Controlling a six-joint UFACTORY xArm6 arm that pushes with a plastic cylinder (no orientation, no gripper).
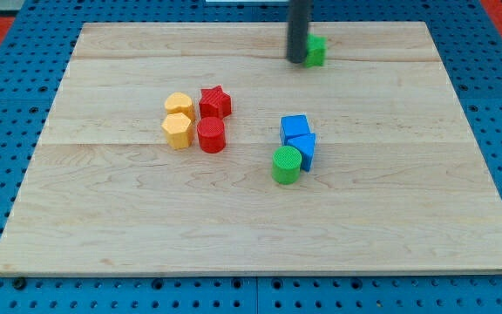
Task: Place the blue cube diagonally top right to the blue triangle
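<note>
The blue cube (295,127) sits right of the board's middle. The blue triangle (303,149) lies directly below it, touching its lower right side. A green cylinder (287,165) stands against the triangle's lower left. My tip (296,59) is near the view's top, far above the blue blocks, just left of a small green block (315,50).
A cluster lies left of centre: a red star (215,102), a red cylinder (211,135), a yellow block (179,106) and a yellow hexagon (177,131). The wooden board (251,235) rests on a blue pegboard.
</note>
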